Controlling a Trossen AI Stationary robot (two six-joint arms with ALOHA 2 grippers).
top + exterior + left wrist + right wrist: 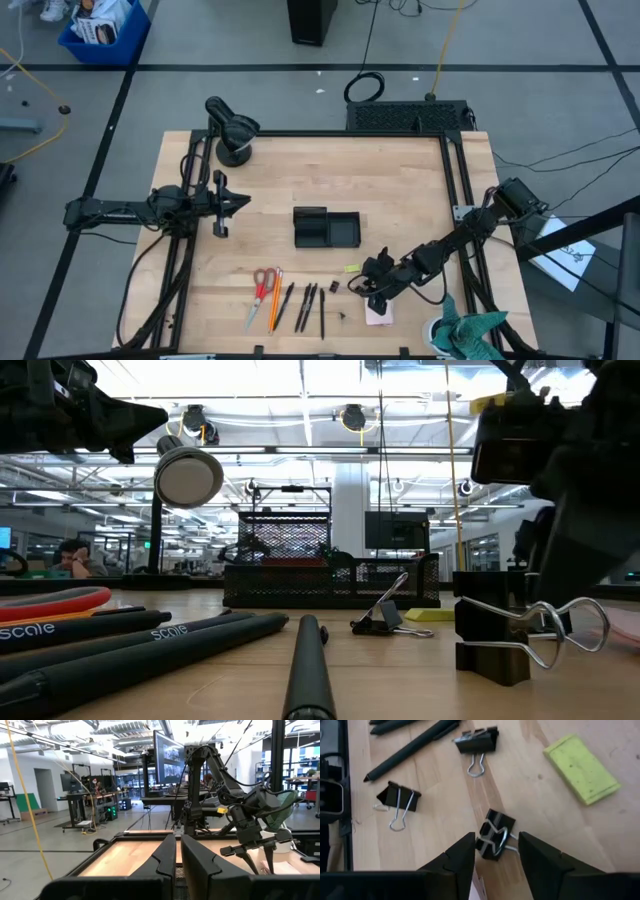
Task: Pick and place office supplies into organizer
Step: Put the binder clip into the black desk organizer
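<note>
Binder clip (494,840) sits between right gripper (496,851) fingers, jaws apart, not yet clamped; I centre on clip body, then close. Left gripper (177,857) pinched together, idle.

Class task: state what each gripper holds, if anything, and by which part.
Nothing is held. The right gripper straddles a black binder clip without touching; the left gripper is shut, empty.

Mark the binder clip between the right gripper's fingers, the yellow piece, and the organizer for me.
Binder clip (493,839), right wrist view, on its black body.
Yellow piece (581,768), right wrist view, middle of its top face.
Organizer (326,228), high view, on the centre divider.
</note>
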